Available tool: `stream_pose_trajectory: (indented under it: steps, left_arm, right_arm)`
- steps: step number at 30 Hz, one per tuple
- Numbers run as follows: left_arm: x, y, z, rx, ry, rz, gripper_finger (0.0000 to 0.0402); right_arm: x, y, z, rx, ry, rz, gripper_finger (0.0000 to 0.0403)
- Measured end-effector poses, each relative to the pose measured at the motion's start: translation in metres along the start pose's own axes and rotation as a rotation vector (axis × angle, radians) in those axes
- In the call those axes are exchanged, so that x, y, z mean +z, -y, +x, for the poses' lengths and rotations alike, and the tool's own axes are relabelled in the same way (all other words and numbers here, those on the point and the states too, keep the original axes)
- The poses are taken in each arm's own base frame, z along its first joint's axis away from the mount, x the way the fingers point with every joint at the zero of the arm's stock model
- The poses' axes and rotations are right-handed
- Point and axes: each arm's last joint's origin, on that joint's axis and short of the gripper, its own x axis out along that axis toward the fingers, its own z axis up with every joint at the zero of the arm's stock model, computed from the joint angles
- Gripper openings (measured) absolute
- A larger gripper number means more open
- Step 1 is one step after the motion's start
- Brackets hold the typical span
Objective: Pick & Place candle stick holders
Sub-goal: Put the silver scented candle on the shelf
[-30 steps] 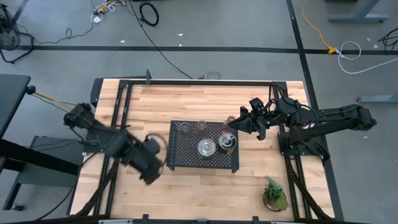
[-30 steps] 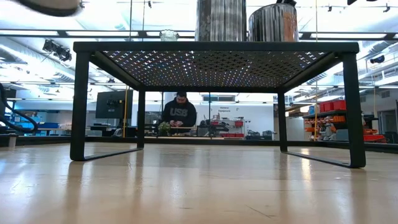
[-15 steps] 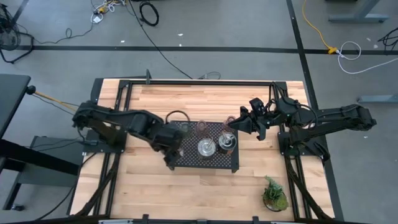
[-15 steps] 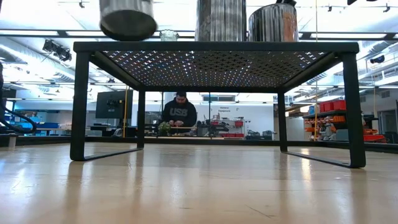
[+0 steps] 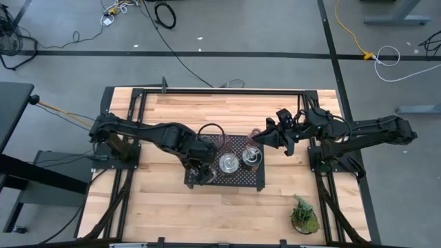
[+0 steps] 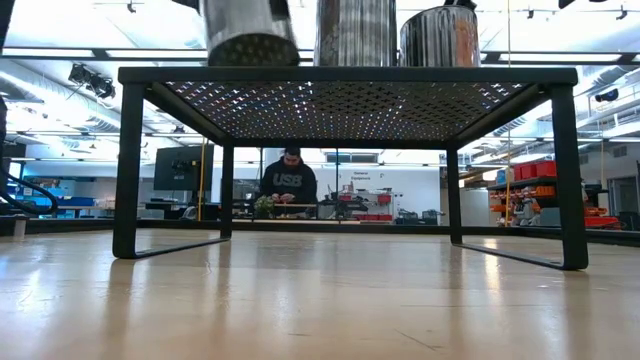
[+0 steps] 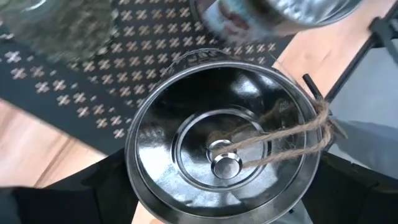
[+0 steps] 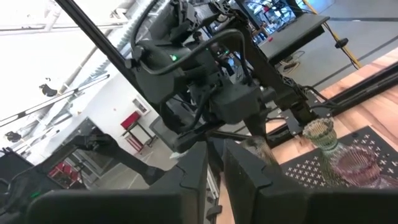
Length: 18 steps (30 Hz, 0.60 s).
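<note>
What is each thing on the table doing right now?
left gripper: shut on the held silver holder.
held silver holder: upright, just above the tray, not set down.
middle silver holder: standing on the tray.
right silver holder: standing on the tray.
pink cup: upright on the tray.
greenish cup: upright on the tray.
right gripper: shut, empty.
plant: upright on the table.

A robotics lab or workshop is indicated. A wooden table [image 5: 227, 110] in a black metal frame is set on a grey floor marked with black tape, where loose cables [image 5: 165, 14] are left lying. Across the room, a person [image 6: 288, 178] at a workbench, red storage bins [image 6: 530, 170] and ceiling lights are seen.
</note>
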Motion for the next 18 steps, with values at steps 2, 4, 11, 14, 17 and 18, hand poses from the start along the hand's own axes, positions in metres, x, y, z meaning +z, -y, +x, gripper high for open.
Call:
stream_pose_trajectory:
  steps: [2,4,11,14,17,18]
  left_arm:
    - [-0.0003,-0.0007,-0.0003,0.009,0.002,0.007,0.0354]
    - [0.0015,0.0010,-0.0002,-0.002,0.027,0.020,0.0354]
    - [0.0029,0.0000,-0.0004,0.034,0.076,0.018,0.0387]
    - [0.0054,0.0021,-0.0006,0.022,0.113,0.017,0.0373]
    - [0.0064,0.0032,-0.0007,0.013,0.127,0.016,0.0363]
    - [0.0065,0.0033,-0.0007,0.012,0.128,0.016,0.0363]
  right_arm:
    - [-0.0006,0.0006,0.0001,-0.005,-0.006,0.001,0.0052]
    - [-0.0006,0.0005,0.0001,-0.005,-0.006,0.001,0.0052]
    - [-0.0011,0.0009,0.0000,-0.009,-0.011,0.002,0.0052]
    - [-0.0011,0.0009,0.0001,-0.008,-0.011,0.002,0.0052]
    - [-0.0011,0.0009,0.0001,-0.009,-0.012,0.002,0.0052]
    - [-0.0011,0.0010,0.0001,-0.009,-0.011,0.002,0.0052]
